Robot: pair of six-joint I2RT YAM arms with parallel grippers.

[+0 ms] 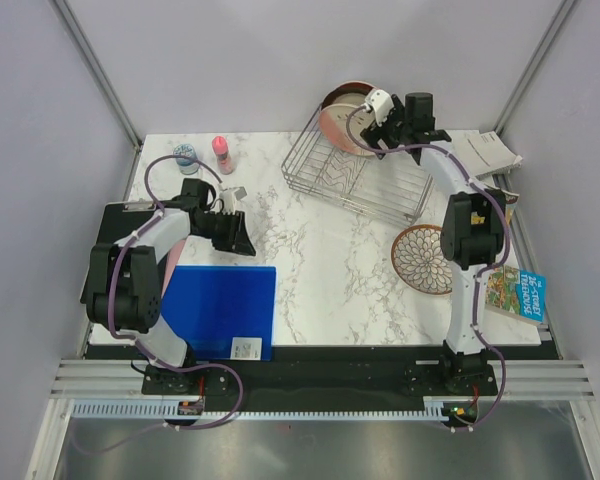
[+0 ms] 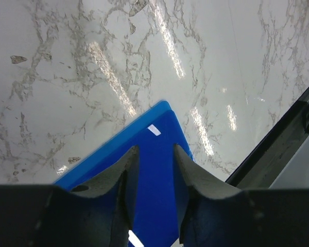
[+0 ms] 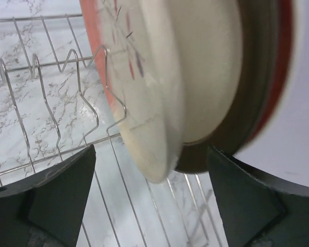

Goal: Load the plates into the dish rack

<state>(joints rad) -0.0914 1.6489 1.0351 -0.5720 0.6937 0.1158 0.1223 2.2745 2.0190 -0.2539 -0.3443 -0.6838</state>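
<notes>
Top view: dish rack sits askew on the far part of the tabletop. Upright plates stand at its far end, with the right gripper right at them. Petal-pattern plate lies flat on the tabletop beside the right arm, apart from the rack. Left gripper is on the left, just beyond the blue board.

Left wrist: jaws only a narrow gap apart, nothing between them. The blue board's corner and marble are below.

Right wrist: jaws spread wide, straddling the plates' lower edge. Clear gap on the left side; can't tell if the right side touches. Twig-mark plate is in front and the brown-rimmed plate behind it, both on edge against the rack's wire dividers. A red-orange edge shows too.
</notes>
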